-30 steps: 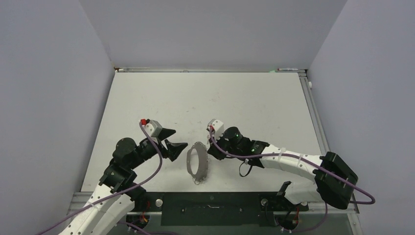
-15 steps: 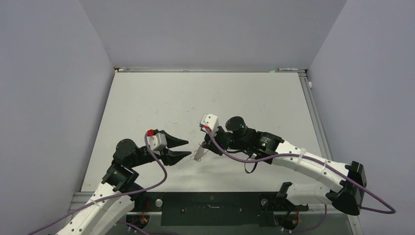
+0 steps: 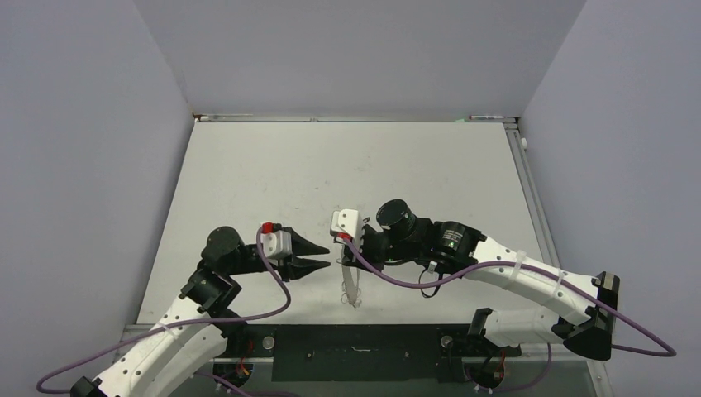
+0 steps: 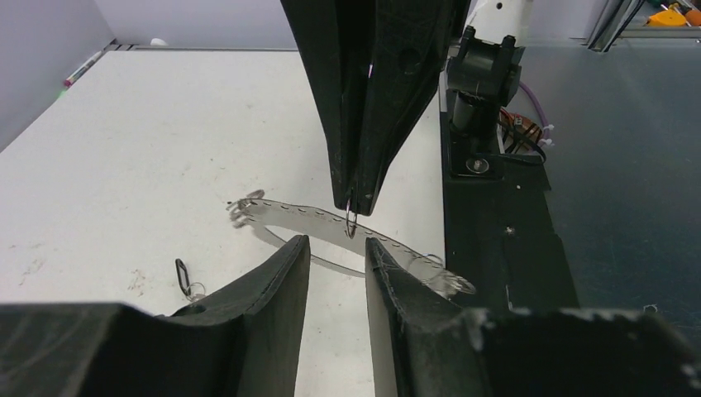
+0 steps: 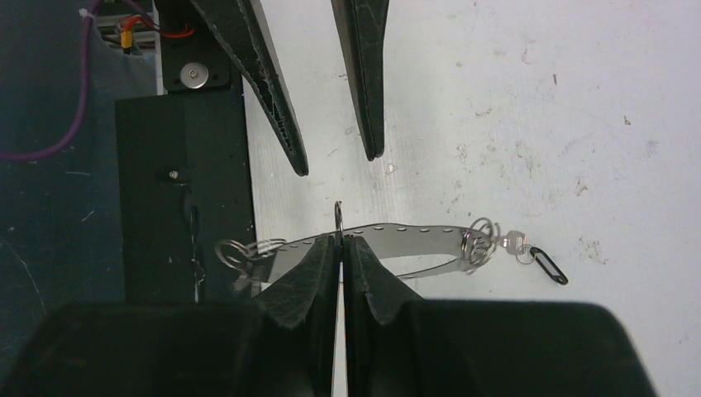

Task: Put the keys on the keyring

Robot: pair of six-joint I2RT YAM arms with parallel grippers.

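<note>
The keyring (image 3: pixel 353 285) is a thin silver hoop with small loops, hanging edge-on well above the table near its front edge. My right gripper (image 3: pixel 345 258) is shut on one small loop (image 5: pixel 339 217) at the hoop's rim (image 5: pixel 413 238). A key (image 5: pixel 514 241) with a black head (image 5: pixel 547 265) dangles at the hoop's far end; in the left wrist view the black head (image 4: pixel 182 277) shows against the table. My left gripper (image 3: pixel 326 256) faces the hoop (image 4: pixel 318 222) from the left. It is open by a narrow gap, its fingertips (image 4: pixel 299 245) short of the hoop, with nothing between them.
The black base plate (image 3: pixel 355 351) runs along the table's near edge, right beneath the hoop's near end (image 5: pixel 236 252). Purple cables (image 3: pixel 273 294) loop from both wrists. Grey walls close in the table on the left, right and back.
My right gripper lifted the hoop, turning it edge-on. My left gripper moved right toward it and its fingers narrowed.
</note>
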